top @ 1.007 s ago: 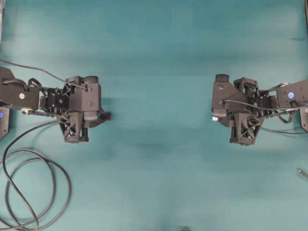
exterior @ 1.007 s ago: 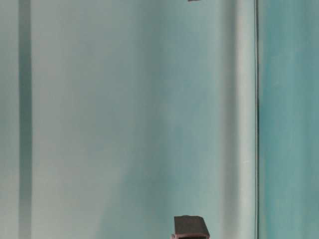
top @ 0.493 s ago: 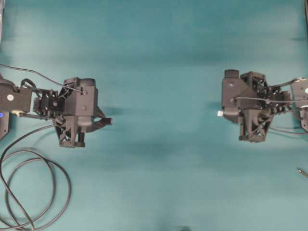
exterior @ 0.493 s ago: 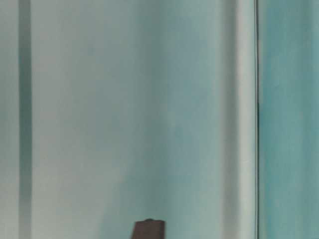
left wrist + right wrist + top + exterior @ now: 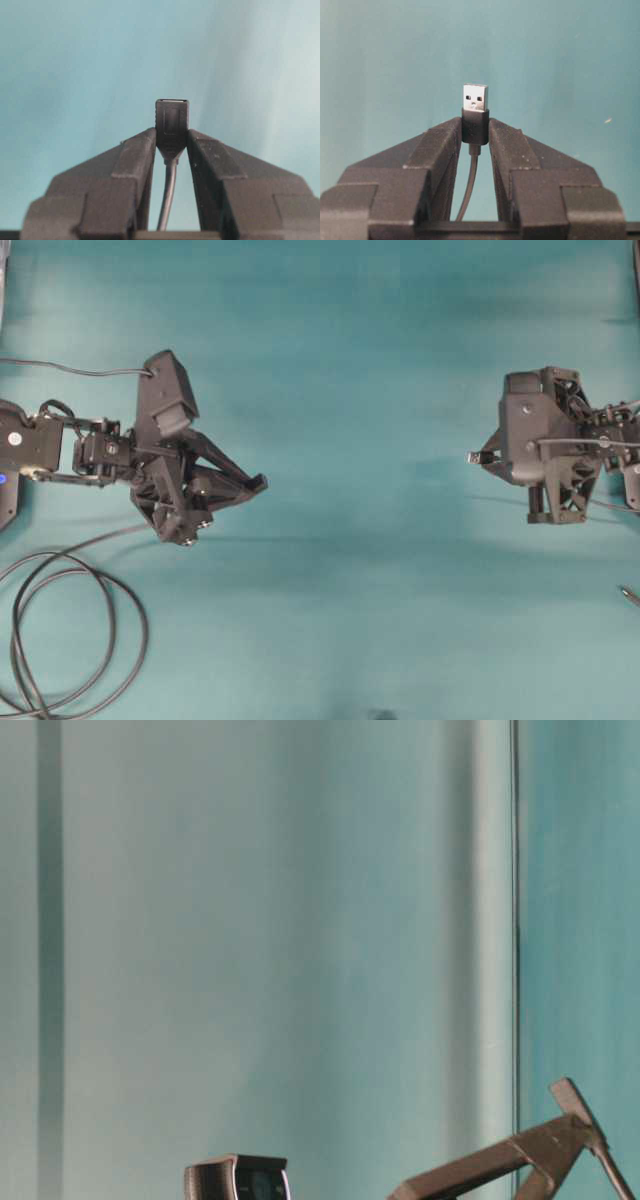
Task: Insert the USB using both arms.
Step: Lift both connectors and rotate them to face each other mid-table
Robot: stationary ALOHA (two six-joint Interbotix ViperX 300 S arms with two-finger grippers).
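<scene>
My right gripper point(image 5: 475, 131) is shut on the dark collar of the USB point(image 5: 475, 97), whose silver plug sticks out past the fingertips. In the overhead view the right gripper point(image 5: 490, 456) is at the right, the USB point(image 5: 473, 456) pointing left. My left gripper point(image 5: 172, 137) is shut on the all-dark socket end point(image 5: 172, 120) of the thicker cable, its opening facing away. In the overhead view the left gripper point(image 5: 250, 483) is at the left, tilted, the socket end point(image 5: 259, 481) pointing right. A wide gap of teal table lies between plug and socket.
The thick black cable point(image 5: 70, 640) lies in loops at the front left of the teal table point(image 5: 350, 360). A tiny metal pin tip point(image 5: 628, 595) lies at the right edge. The table-level view shows a left finger point(image 5: 500, 1160) and a camera block point(image 5: 238, 1178) at the bottom.
Both arms have risen. The left gripper has tilted and turned its tip rightward; the right gripper has moved right and up in view. Both grips are unchanged.
</scene>
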